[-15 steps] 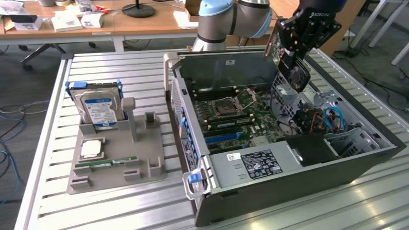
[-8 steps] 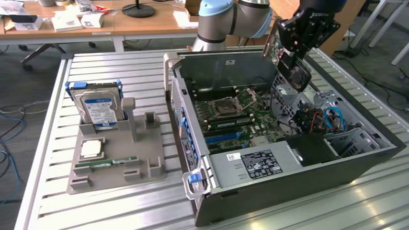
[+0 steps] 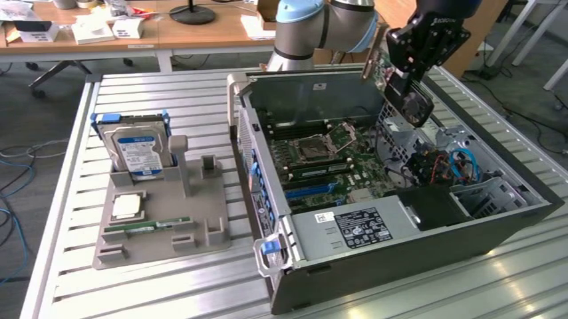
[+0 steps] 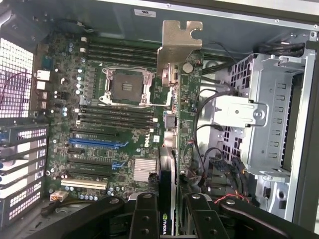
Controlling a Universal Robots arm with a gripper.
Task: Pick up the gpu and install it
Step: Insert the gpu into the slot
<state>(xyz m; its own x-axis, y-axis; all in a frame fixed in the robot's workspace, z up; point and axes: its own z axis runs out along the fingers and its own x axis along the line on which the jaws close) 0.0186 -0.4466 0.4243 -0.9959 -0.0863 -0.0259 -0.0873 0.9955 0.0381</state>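
Note:
The gpu [image 3: 414, 103] is a dark card with a round fan, and it hangs in the air over the back right corner of the open computer case [image 3: 390, 266]. My gripper [image 3: 404, 78] is shut on its upper part. In the wrist view the gpu [image 4: 170, 149] shows edge-on as a slim strip with its silver metal bracket [image 4: 179, 42] at the far end. My gripper [image 4: 169, 219] clamps it between black fingers [image 4: 145, 216]. The card is above the motherboard [image 4: 124, 144], beside the CPU socket [image 4: 124, 85] and clear of the blue slots [image 4: 92, 143].
At the exterior view's left, a grey holder [image 3: 159, 226] carries a silver hard drive [image 3: 138, 149], a CPU chip [image 3: 127, 206] and a green RAM stick [image 3: 146, 228]. Inside the case are a power supply [image 3: 355, 229], a drive cage [image 4: 264, 114] and loose cables [image 3: 461, 163].

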